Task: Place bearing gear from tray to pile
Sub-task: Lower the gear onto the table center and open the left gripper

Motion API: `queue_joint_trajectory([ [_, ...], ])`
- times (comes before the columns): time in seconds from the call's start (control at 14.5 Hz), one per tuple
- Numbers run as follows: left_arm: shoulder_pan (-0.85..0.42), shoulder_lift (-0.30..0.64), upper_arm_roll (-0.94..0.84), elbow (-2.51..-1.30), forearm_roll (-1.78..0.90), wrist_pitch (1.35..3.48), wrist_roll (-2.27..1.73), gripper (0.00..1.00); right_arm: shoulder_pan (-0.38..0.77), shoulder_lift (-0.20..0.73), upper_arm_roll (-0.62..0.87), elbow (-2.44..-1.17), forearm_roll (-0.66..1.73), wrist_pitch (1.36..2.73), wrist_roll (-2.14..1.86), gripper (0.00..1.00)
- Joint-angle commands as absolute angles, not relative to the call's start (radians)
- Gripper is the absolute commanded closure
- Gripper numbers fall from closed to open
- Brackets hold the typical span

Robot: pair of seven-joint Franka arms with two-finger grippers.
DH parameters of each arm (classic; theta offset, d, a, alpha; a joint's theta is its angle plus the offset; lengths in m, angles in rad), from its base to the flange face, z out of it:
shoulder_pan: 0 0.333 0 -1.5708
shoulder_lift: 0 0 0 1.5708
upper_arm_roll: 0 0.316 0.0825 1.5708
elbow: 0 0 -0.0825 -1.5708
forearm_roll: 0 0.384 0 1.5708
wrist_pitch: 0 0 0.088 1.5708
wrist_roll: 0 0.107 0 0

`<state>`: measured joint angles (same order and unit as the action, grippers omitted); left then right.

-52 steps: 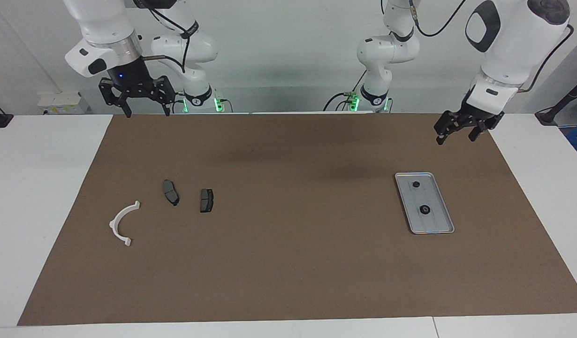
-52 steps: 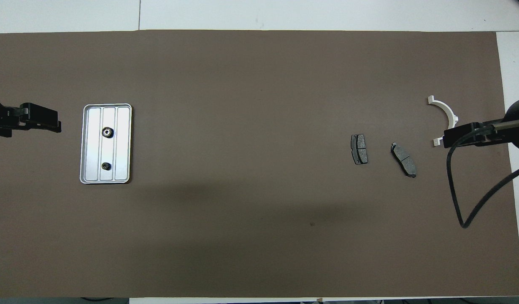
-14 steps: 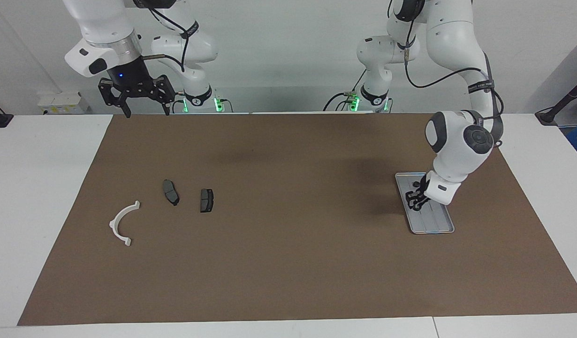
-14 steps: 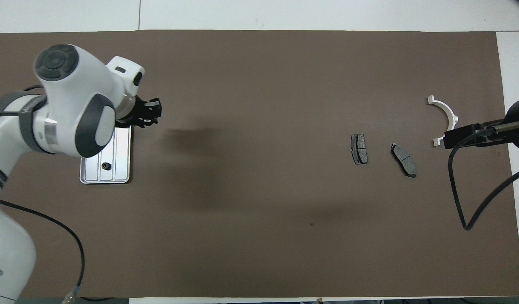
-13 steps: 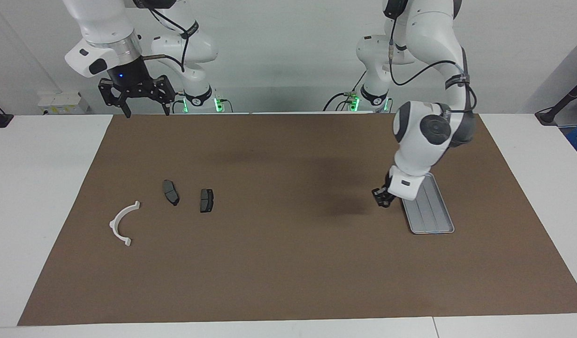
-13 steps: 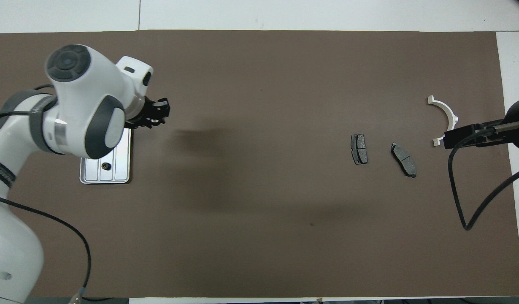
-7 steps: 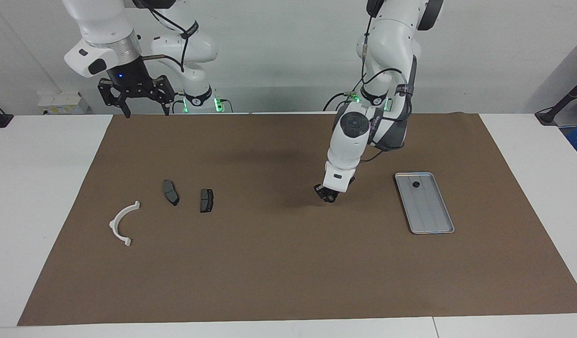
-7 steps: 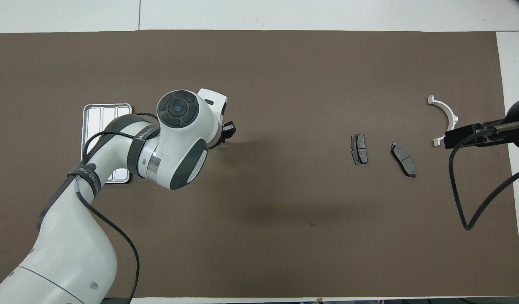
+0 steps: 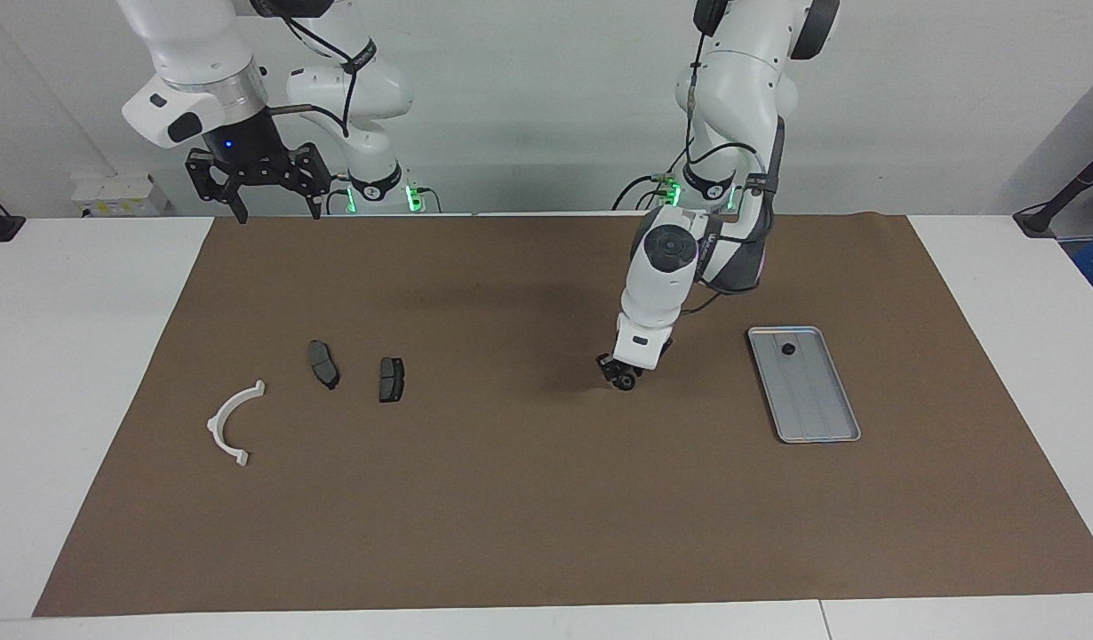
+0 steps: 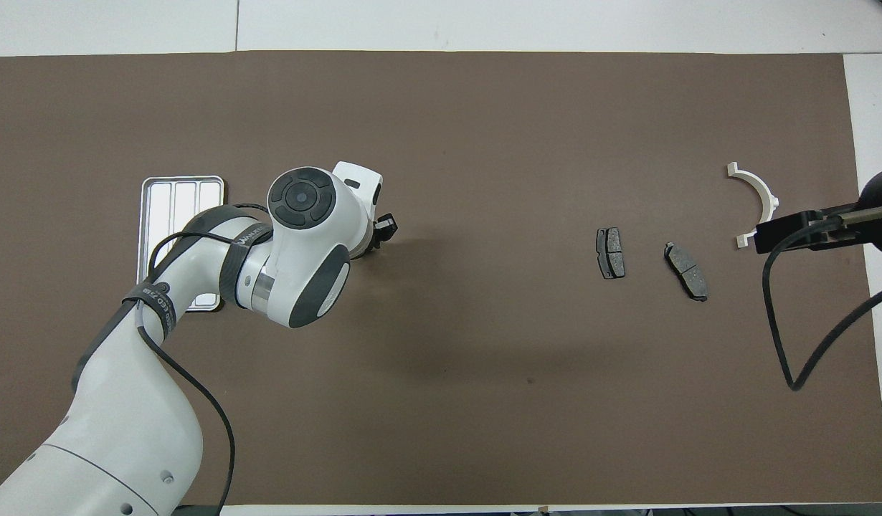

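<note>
Bearing gear [image 9: 627,382], a small dark round part with no long axis to read, is being released by the left gripper [image 9: 621,375] onto the brown mat [image 9: 546,498], between the tray [image 9: 822,418] and the brake pads [image 9: 390,380]. Right gripper [image 9: 260,182] waits raised, fingers spread.
</note>
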<state>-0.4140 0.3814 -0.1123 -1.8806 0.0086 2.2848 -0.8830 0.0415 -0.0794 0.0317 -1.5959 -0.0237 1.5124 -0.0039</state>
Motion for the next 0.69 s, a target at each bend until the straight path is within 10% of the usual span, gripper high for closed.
queue_joint_trajectory([
  [0.0, -0.384, 0.290, -0.101, -1.933, 0.011, 2.208, -0.844, 0.00, 0.037, -0.101, 0.029, -1.618, -0.008, 1.509, -0.026, 0.00],
  [0.28, -0.172, 0.082, -0.103, -2.147, 0.011, 2.171, -0.401, 0.00, 0.049, -0.113, 0.034, -1.647, -0.008, 1.516, -0.002, 0.00],
  [0.62, 0.070, 0.084, -0.103, -2.170, 0.011, 2.241, -0.010, 0.06, 0.194, -0.114, 0.041, -1.762, 0.026, 1.655, 0.297, 0.00],
])
